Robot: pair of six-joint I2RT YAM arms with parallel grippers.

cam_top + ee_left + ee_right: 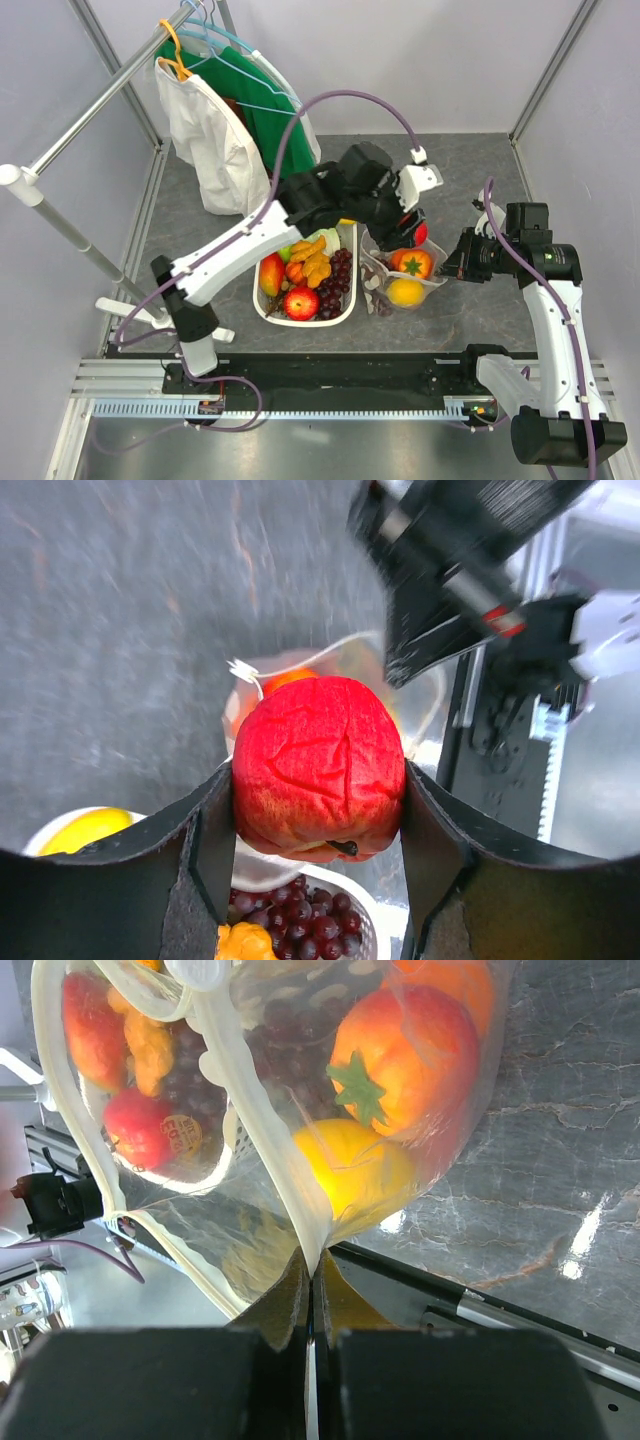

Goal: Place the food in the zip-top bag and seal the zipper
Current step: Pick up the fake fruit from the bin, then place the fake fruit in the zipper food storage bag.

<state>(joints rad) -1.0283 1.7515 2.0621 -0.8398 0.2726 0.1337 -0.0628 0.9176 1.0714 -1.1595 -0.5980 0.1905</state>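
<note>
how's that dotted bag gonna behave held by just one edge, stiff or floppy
Probably floppy: the bag drapes and creases where the right gripper pinches its rim. Likely bottom-heavy, since an orange fruit and a lemon already sit inside. Its mouth may sag when the left gripper drops the apple in.

Grey marbled table top (480, 170), pale walls on three sides. White slotted oval basket (300, 323) sits mid-table, long axis running near to far.

Far left: clothes rack, metal bar (110, 90) slanting from the far corner toward the left wall. Orange hanger (172, 45) and pale blue hangers (225, 40) on its far end. White garment (210, 140) hangs in front, green garment (265, 110) just behind it; both reach the table.

Ribbed aluminium rail (300, 408) along the near edge.
</note>
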